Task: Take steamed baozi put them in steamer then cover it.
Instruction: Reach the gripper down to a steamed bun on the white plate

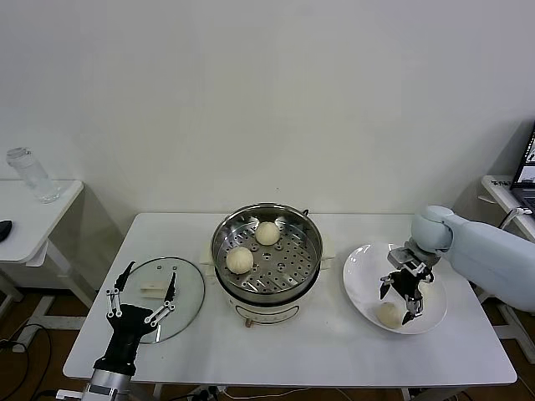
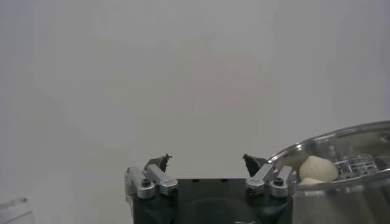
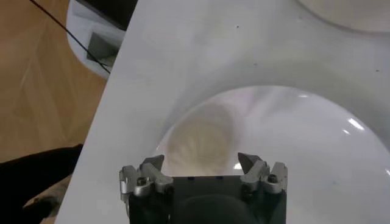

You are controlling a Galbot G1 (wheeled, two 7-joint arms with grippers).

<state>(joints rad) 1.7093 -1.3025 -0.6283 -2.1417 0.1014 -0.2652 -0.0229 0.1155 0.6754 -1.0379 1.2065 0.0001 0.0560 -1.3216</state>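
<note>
Right arm (image 1: pixel 489 255): smooth pale blue-grey shell ending in a rounded, ball-shaped wrist joint at its 9 o'clock end.

Right gripper (image 1: pixel 404 294): silver metal linkage with black finger segments. In the right wrist view the same gripper (image 3: pixel 203 164) shows a black central body, two silver knuckle blocks with dark screws, and pointed dark tips.

Left gripper (image 1: pixel 142 284): black body on a silver wrist ring, thin black fingers (image 1: pixel 121 276) with silver pivot joints. In the left wrist view (image 2: pixel 207 163): matching silver knuckles, round screw heads, black housing.
</note>
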